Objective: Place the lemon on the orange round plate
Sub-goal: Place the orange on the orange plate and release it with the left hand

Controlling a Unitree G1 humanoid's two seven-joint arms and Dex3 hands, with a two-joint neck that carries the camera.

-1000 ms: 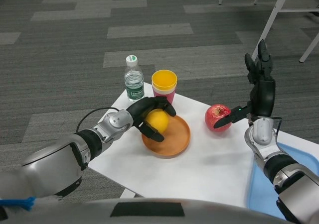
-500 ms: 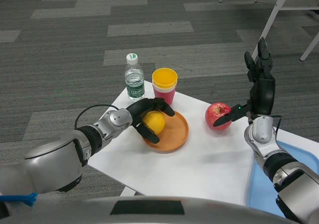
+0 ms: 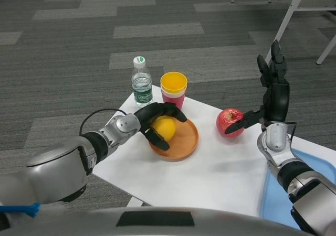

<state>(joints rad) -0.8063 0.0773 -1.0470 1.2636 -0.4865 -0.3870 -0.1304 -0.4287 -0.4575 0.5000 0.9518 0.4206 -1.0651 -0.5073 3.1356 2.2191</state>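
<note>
The yellow lemon (image 3: pixel 164 126) sits over the left part of the orange round plate (image 3: pixel 181 141) on the white table. My left hand (image 3: pixel 152 121) wraps around the lemon from the left, fingers curled over its top and front. Whether the lemon rests on the plate or is still lifted I cannot tell. My right hand (image 3: pixel 270 97) is raised at the right with fingers spread upward, its thumb reaching toward a red apple (image 3: pixel 229 122).
A water bottle (image 3: pixel 141 83) and stacked yellow and pink cups (image 3: pixel 173 89) stand behind the plate near the table's far corner. A blue tray (image 3: pixel 273 199) lies at the right front. The white table (image 3: pixel 220 168) ends close to the plate's left.
The left hand with the lemon has shifted slightly left and down over the plate. The right hand stays raised beside the apple.
</note>
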